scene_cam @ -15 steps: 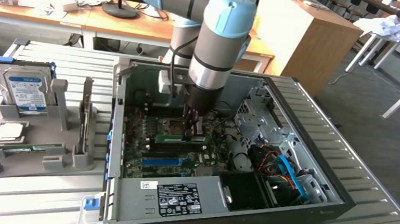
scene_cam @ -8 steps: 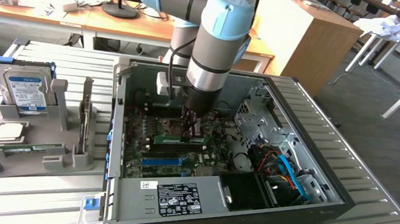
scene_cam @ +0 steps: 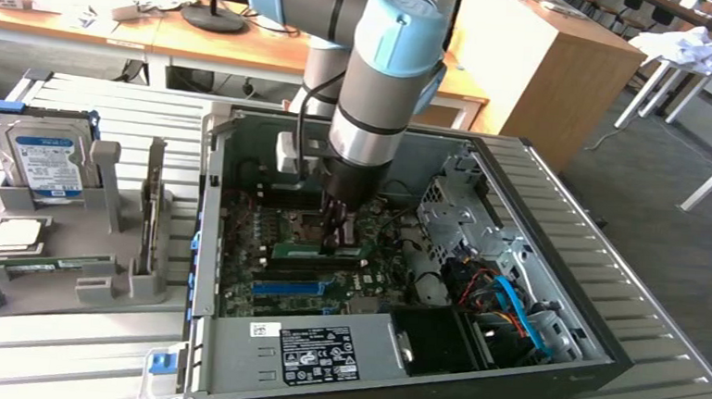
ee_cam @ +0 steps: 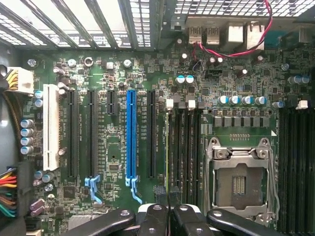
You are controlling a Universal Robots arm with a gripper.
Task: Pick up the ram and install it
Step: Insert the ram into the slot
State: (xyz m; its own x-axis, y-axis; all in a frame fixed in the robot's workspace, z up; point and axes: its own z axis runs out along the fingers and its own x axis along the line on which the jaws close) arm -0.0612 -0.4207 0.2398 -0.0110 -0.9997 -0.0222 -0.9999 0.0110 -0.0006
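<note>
We see the ram (scene_cam: pixel 319 249), a thin green stick, standing on edge at a slot on the motherboard (scene_cam: pixel 280 269) inside the open computer case (scene_cam: pixel 458 159), at the tips of the gripper (scene_cam: pixel 334 245). The gripper's fingers (ee_cam: pixel 153 216) are clamped together on its edge. At nine o'clock from the case, a grey holder (scene_cam: pixel 92 276) carries a hard drive (scene_cam: pixel 46 164).

A grey slatted metal tabletop (scene_cam: pixel 75 349) fills the exterior view. On it, toward the exterior view's right, lies an open black computer case (scene_cam: pixel 594 349), side panel off, its green motherboard (scene_cam: pixel 315 267) facing up. Toward the exterior view's left, just beside the case, sits a grey parts holder (scene_cam: pixel 61 279) with a silver hard drive (scene_cam: pixel 46 164) standing upright in it
</note>
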